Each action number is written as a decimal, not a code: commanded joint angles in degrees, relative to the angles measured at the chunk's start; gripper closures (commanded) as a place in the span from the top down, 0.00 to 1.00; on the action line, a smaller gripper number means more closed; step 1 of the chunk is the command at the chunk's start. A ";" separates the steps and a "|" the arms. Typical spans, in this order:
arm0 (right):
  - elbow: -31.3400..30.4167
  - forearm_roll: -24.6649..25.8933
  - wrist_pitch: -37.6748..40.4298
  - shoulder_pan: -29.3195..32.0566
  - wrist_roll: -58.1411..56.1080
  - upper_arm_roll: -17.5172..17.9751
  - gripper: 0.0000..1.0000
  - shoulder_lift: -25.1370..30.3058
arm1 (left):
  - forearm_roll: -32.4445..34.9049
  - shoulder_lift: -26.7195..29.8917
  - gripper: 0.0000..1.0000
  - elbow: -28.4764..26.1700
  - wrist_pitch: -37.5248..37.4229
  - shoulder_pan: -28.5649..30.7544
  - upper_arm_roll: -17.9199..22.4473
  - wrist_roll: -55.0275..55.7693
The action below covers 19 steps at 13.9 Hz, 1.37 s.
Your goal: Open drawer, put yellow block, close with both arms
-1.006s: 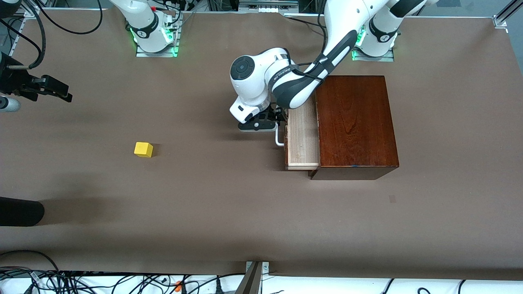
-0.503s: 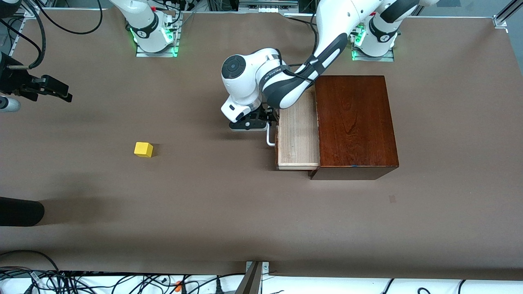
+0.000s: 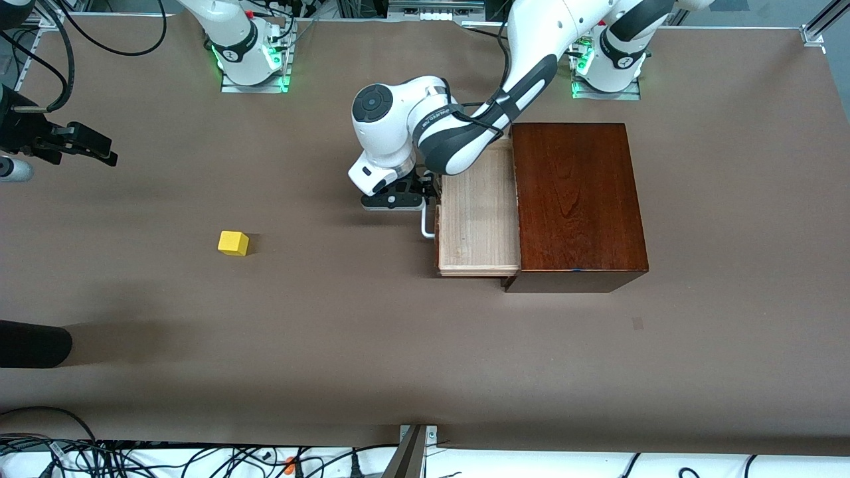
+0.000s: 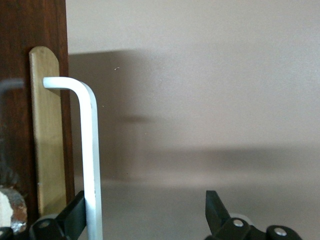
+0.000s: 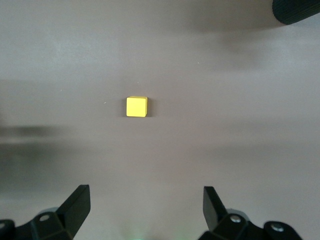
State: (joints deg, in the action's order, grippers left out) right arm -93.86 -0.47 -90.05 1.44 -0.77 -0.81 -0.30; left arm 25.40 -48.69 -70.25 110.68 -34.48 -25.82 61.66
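The drawer (image 3: 475, 219), a pale wood tray, stands partly pulled out of the dark-brown box (image 3: 578, 199). Its white loop handle (image 3: 428, 227) faces the right arm's end of the table. My left gripper (image 3: 428, 191) is open at the handle. In the left wrist view the handle (image 4: 92, 150) lies between the fingers, against one finger (image 4: 75, 217), beside the dark drawer front (image 4: 20, 50). The yellow block (image 3: 233, 243) sits on the table toward the right arm's end. My right gripper (image 3: 99, 149) is open and empty, held high over the table; its wrist view shows the block (image 5: 136, 106) below.
A black cylinder (image 3: 33, 344) reaches in at the table's edge at the right arm's end, nearer the front camera than the block; it also shows in the right wrist view (image 5: 297, 11). Brown tabletop (image 3: 372, 332) lies between block and drawer.
The drawer has slid farther out of the box toward the right arm's end, and my left gripper has moved the same way with the handle. The right gripper and the block have not moved.
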 commanded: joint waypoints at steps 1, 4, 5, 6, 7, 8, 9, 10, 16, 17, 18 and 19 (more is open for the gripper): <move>-0.71 -0.06 0.23 0.67 0.42 0.54 1.00 0.83 | 0.35 -1.67 1.00 3.89 0.06 -0.85 -0.55 0.83; -0.71 -0.06 0.23 0.67 0.42 0.54 1.00 0.83 | -0.70 0.86 1.00 3.89 -1.78 0.20 -0.73 0.48; -0.71 -0.06 0.23 0.67 0.42 0.54 1.00 0.83 | -2.18 2.62 1.00 3.80 -3.44 1.33 -0.90 0.04; -0.71 -0.06 0.23 0.67 0.42 0.54 1.00 0.83 | -3.68 5.16 1.00 3.28 -5.37 2.21 -0.99 -0.31; -0.71 -0.06 0.23 0.67 0.42 0.54 1.00 0.83 | -5.78 7.88 1.00 2.66 -6.87 3.53 -1.08 -1.71; -0.71 -0.06 0.23 0.67 0.42 0.54 1.00 0.83 | -8.15 10.70 1.00 1.27 -8.36 4.76 -0.99 -3.20; -0.71 -0.06 0.23 0.67 0.42 0.54 1.00 0.83 | -10.00 13.86 1.00 -1.27 -9.42 7.03 -0.99 -4.26; -0.71 -0.06 0.23 0.67 0.42 0.54 1.00 0.83 | -11.32 17.37 1.00 -4.08 -9.96 9.06 -1.08 -5.23; -0.71 -0.06 0.23 0.67 0.42 0.54 1.00 0.83 | -20.29 29.35 1.00 -12.20 -14.96 25.49 -1.78 -21.57; -0.71 0.03 0.23 0.67 0.42 0.54 1.00 0.83 | -20.91 29.97 1.00 -12.20 -15.84 27.86 -1.78 -23.41; -0.36 0.03 0.14 0.67 0.42 0.54 1.00 0.48 | -21.61 30.58 1.00 -12.20 -16.28 30.32 -1.87 -25.34; -0.36 -0.06 -0.12 0.67 0.42 0.46 1.00 -0.04 | -22.66 31.63 1.00 -12.20 -16.99 32.61 -1.78 -28.06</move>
State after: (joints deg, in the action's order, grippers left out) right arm -93.88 -0.47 -90.04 1.45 -0.77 -0.81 -0.33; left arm 5.43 -20.61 -79.70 94.55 -6.48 -26.75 38.37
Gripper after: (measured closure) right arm 0.000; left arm 0.000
